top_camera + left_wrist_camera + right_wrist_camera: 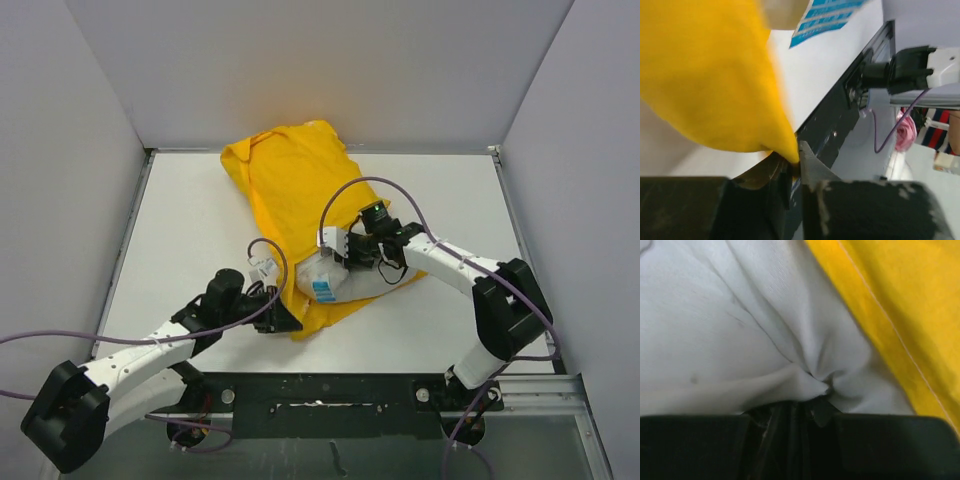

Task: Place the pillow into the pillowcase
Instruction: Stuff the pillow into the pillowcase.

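The yellow pillowcase (295, 190) lies slantwise from the back wall toward the front of the table. At its near end the white pillow (338, 280) pokes out, and a blue label (323, 290) shows on it. My left gripper (283, 318) is shut on the pillowcase's near left edge; in the left wrist view the yellow pillowcase (715, 75) runs down to a point pinched in the left gripper (799, 162). My right gripper (345, 262) is shut on the pillow. In the right wrist view the white pillow (740, 330) puckers into the right gripper (817, 400), and the yellow pillowcase (900, 300) lies beside it.
White walls close in the white table (190, 220) on the left, back and right. A black rail (330, 395) runs along the front edge between the arm bases. Purple cables (345, 190) loop above both arms.
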You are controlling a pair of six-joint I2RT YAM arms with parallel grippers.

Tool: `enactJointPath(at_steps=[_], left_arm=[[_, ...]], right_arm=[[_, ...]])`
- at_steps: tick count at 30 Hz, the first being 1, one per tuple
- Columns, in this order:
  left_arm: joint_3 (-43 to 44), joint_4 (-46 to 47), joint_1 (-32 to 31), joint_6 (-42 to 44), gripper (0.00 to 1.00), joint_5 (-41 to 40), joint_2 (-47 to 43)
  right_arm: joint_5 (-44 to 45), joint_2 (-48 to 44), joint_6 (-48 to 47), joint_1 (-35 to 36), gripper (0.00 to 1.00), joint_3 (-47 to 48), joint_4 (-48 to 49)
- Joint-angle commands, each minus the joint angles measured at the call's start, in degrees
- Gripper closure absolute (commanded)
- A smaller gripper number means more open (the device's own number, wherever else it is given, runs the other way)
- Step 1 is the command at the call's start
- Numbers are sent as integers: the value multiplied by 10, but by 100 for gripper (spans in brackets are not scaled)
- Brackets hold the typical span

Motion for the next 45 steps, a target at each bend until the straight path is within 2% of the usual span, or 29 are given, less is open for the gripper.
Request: enactJointPath(at_steps=[1, 3, 6, 9, 11, 12, 14, 17, 20, 22, 24, 27, 30, 33, 39, 43, 45], left_arm=[[-1, 47, -13, -29, 82, 74, 15], [24, -21, -12, 1, 66, 41, -12], [86, -166, -12, 66, 46, -44, -99], [117, -216, -12, 111, 22, -119, -183], [120, -190, -11, 126, 11, -147, -215], [123, -168, -11, 132, 9, -151, -216], [144, -125, -12, 146, 9, -141, -180], [220, -104, -30, 174, 10, -112, -69], [315, -117, -127, 263, 10, -189, 44], [382, -130, -223, 394, 9, -277, 117], [445, -142, -312, 508, 7, -330, 196], [519, -140, -364, 676, 4, -354, 306], [555, -115, -375, 822, 2, -371, 390], [607, -117, -365, 916, 2, -404, 481], [682, -115, -330, 1009, 2, -455, 611], [687, -40, -309, 1038, 2, -569, 671], [685, -23, -295, 1026, 4, -596, 673]], right_arm=[[-148, -6, -6, -5, 93, -17, -47], [-220, -24, -45, -11, 71, -8, -105], [-339, -68, -92, -43, 36, 21, -211], [-495, -135, -139, -119, 11, 32, -297], [-566, -183, -133, -178, 0, 20, -305], [-590, -207, -100, -207, 2, 6, -276], [-620, -252, 25, -278, 2, -35, -165], [-582, -280, 218, -370, 2, -77, -6], [-462, -268, 318, -432, 2, -90, 44], [-404, -243, 367, -469, 2, -83, 44], [-372, -202, 392, -503, 2, -65, 16], [-358, -162, 398, -529, 1, -42, -21], [-348, -152, 401, -536, 1, -46, -19], [-346, -151, 404, -539, 1, -51, -12], [-343, -148, 400, -541, 2, -55, -12], [-345, -143, 397, -541, 1, -56, -12], [-347, -141, 395, -541, 1, -57, -12]])
